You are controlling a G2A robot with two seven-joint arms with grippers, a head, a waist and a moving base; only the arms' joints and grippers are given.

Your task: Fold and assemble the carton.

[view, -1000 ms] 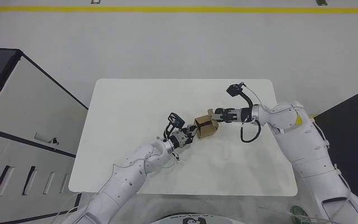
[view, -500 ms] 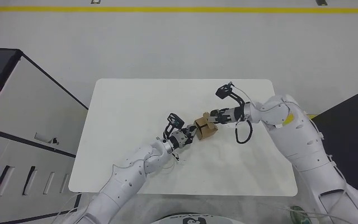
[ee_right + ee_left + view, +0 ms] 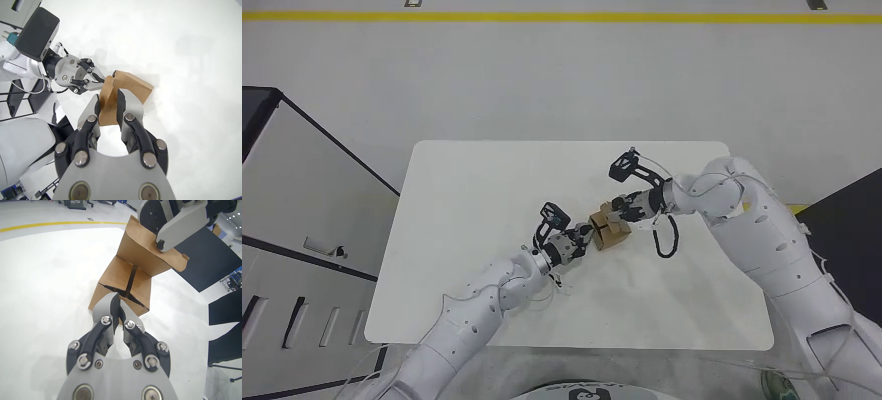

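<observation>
Top view: a small brown carton (image 3: 608,228) sits on the white counter (image 3: 472,200), a little right of the frame's centre. The left arm comes in from the lower left and its left claw (image 3: 585,238) meets the carton's lower-left side. The right arm comes in from the right edge of the frame, with the right claw (image 3: 618,210) at the carton's upper-right side. A yellow line (image 3: 562,16) runs across the floor along the top of the frame.

Left wrist view: the left claw (image 3: 116,295) has its fingers drawn together, the tips pinched on the near edge of the carton (image 3: 105,285). The carton rests on the counter (image 3: 47,275). Two inner flaps (image 3: 122,275) are folded in over the opening with a dark slit between them. From the far edge the lid flap (image 3: 140,249) stands up, tilted away. A fingertip (image 3: 160,244) of the right claw presses on the outer part of that lid flap, close to its curved tuck end.

Right wrist view: the right claw (image 3: 108,102) is parted, its black pads (image 3: 121,106) standing apart with the lid flap (image 3: 105,111) seen across the gap between them; they do not clamp it. Beyond lies the carton body (image 3: 132,85) on the counter (image 3: 179,56). On its far side the left claw (image 3: 101,80) is closed, with the tips on the carton's edge.
</observation>
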